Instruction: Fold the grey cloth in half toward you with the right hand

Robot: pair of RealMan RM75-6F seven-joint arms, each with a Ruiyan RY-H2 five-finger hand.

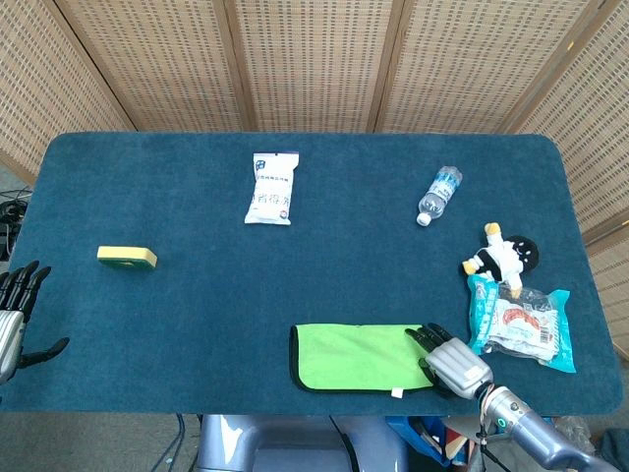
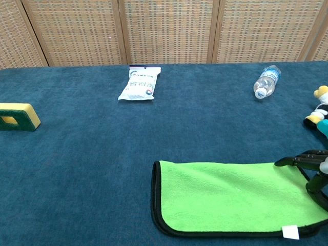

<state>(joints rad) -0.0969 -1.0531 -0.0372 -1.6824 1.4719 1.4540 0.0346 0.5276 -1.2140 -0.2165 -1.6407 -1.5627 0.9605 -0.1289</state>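
A: Two hands showing. Right hand (image 1: 454, 361) sits at the near table edge, by the cloth's right end; in the chest view its dark fingers (image 2: 302, 158) reach over that end. Can't tell if they pinch the cloth or just hover, so grip unknown.

B: And the cloth?

A: Cloth (image 1: 359, 358) lies flat near the front edge, a bit right of centre. Green face up, dark trim round the border, small white tag at the near right corner in the chest view. Looks like a wide strip, long side running left-right.

B: Left hand?

A: Left hand (image 1: 16, 315) at the far left, off the table edge approx, fingers apart, thumb out, holding nothing.

B: Other stuff, near to far?

A: Snack bag (image 1: 521, 327), teal w/ red-white print, just beside the right hand on its right. Plush toy (image 1: 504, 256), black/white/yellow, touching the bag's far end. Sponge (image 1: 127, 258), yellow w/ green, left side, well apart from the cloth. Further back: white wipes pack (image 1: 271, 188) centre-left, and a water bottle (image 1: 438, 194) lying on its side centre-right. All on the blue table cover (image 1: 197, 295); woven screen panels (image 1: 314, 59) behind.
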